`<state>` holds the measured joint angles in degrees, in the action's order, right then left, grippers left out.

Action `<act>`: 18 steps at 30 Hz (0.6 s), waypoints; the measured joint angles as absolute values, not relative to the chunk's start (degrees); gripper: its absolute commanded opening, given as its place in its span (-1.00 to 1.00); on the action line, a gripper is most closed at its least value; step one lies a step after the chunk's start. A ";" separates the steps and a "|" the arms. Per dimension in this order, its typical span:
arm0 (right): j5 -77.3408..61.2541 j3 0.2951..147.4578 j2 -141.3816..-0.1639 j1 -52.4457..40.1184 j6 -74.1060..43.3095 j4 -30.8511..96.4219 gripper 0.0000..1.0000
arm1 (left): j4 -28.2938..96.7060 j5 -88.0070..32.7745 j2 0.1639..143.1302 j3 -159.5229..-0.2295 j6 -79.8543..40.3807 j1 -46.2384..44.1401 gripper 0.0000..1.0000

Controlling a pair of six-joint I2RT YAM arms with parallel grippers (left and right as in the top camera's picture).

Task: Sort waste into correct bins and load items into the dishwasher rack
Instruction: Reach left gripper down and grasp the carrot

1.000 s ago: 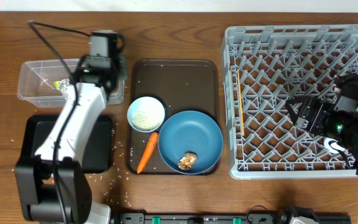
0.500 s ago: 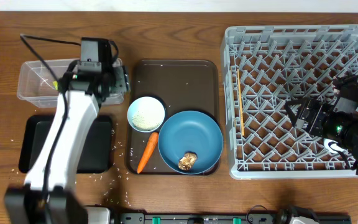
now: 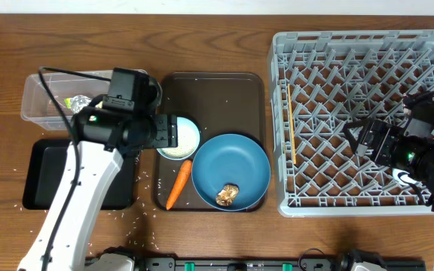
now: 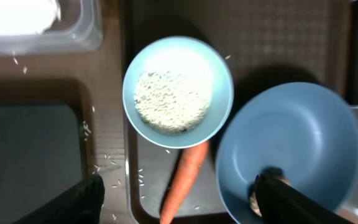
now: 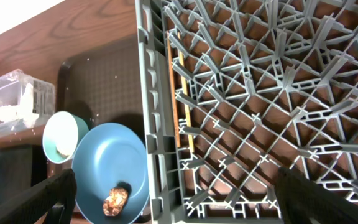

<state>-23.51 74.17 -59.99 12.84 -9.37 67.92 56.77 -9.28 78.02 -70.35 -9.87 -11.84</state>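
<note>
My left gripper (image 3: 167,132) is open and empty, high over the left rim of the light-blue bowl (image 3: 184,140) of white rice (image 4: 169,102). In the left wrist view the gripper (image 4: 179,202) straddles the orange carrot (image 4: 182,180), which lies between bowl and big blue plate (image 3: 232,165). A brown food lump (image 3: 227,194) sits on the plate. A silver wrapper (image 3: 78,102) lies in the clear box (image 3: 44,94). The black tray (image 3: 40,181) lies below it. My right gripper (image 3: 362,137) hangs open over the grey rack (image 3: 353,53).
The bowl, carrot and plate rest on a brown serving tray (image 3: 224,94). A thin yellowish stick (image 3: 292,132) lies along the rack's left wall. Loose rice grains (image 3: 138,214) dot the table by the black tray. A small pale round thing (image 3: 403,177) shows under the right arm.
My left arm swung from the clear box rightward to the rice bowl, and its gripper opened. The wrapper stays in the box. The right gripper opened slightly wider.
</note>
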 measured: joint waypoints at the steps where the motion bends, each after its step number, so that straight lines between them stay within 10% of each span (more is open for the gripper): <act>1: -23.51 74.19 -59.99 12.84 -9.37 67.92 0.91 | 56.36 -9.08 78.70 -69.32 -10.39 -11.84 0.48; 18: -23.51 74.19 -59.99 12.84 -9.37 66.65 0.92 | 52.51 -9.58 83.48 -53.10 -12.19 -19.42 0.21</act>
<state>-23.51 74.19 -59.99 12.84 -9.37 66.65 52.51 -9.58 83.48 -53.10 -12.19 -19.42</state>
